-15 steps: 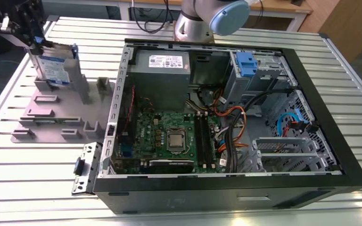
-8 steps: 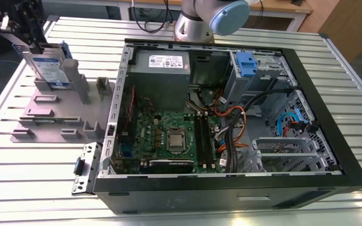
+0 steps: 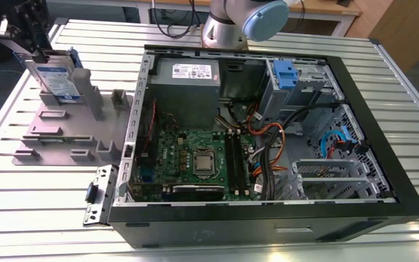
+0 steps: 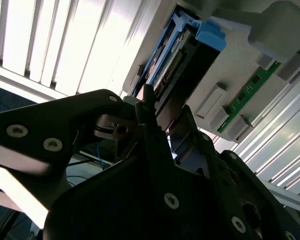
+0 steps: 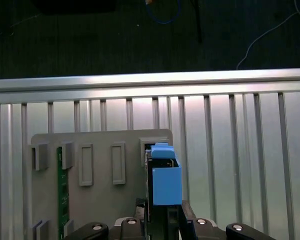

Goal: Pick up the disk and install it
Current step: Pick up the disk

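The disk [image 3: 55, 82] stands on edge in the grey plastic stand [image 3: 57, 136] at the exterior view's left; it is a silver drive with a white-and-blue label in a blue bracket. My black gripper [image 3: 39, 52] sits on its top edge. In the first wrist view the blue bracket of the disk [image 5: 165, 180] runs down between the fingers of my gripper [image 5: 162, 220], which hug both of its sides. The second wrist view shows the disk's dark edge [image 4: 172, 60] between the two fingers [image 4: 151, 125], still seated in the stand [image 4: 230, 75].
An open computer case [image 3: 355, 98] lies at the exterior view's right, with a motherboard, cables and a drive bay holding a blue bracket [image 3: 285, 73]. A green memory stick [image 5: 63, 195] sits in the stand. The arm's base [image 3: 228, 27] rises behind the case. The slatted metal table [image 3: 20, 218] ends close behind the stand.
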Controlling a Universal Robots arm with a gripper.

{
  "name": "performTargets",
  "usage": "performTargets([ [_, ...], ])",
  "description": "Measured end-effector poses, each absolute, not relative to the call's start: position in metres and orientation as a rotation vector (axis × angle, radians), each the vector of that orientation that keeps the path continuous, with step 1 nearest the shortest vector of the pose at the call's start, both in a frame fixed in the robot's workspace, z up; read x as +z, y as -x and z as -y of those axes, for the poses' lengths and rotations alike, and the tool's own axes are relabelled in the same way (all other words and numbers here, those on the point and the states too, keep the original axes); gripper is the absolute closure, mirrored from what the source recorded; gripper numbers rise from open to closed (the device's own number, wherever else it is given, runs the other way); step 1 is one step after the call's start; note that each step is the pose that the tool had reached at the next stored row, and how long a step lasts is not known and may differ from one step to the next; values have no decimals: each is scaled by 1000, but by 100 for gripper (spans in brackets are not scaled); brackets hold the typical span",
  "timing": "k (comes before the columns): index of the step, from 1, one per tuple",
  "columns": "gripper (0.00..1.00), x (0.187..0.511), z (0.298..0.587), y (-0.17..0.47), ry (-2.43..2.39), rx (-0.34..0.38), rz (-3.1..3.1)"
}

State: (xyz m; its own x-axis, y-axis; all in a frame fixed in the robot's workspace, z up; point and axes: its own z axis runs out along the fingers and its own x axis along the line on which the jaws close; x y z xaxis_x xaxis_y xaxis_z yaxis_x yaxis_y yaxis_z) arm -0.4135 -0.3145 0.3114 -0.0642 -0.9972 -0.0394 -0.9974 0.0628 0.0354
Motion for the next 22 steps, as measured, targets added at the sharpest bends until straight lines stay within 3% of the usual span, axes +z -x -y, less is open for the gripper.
performTargets([
  [12,62,311,314,416,2146,83,-2287],
  [14,61,311,314,416,2146,83,-2287],
  [15,55,311,314,416,2146,83,-2287],
  [22,55,310,314,417,2208,85,-2228],
])
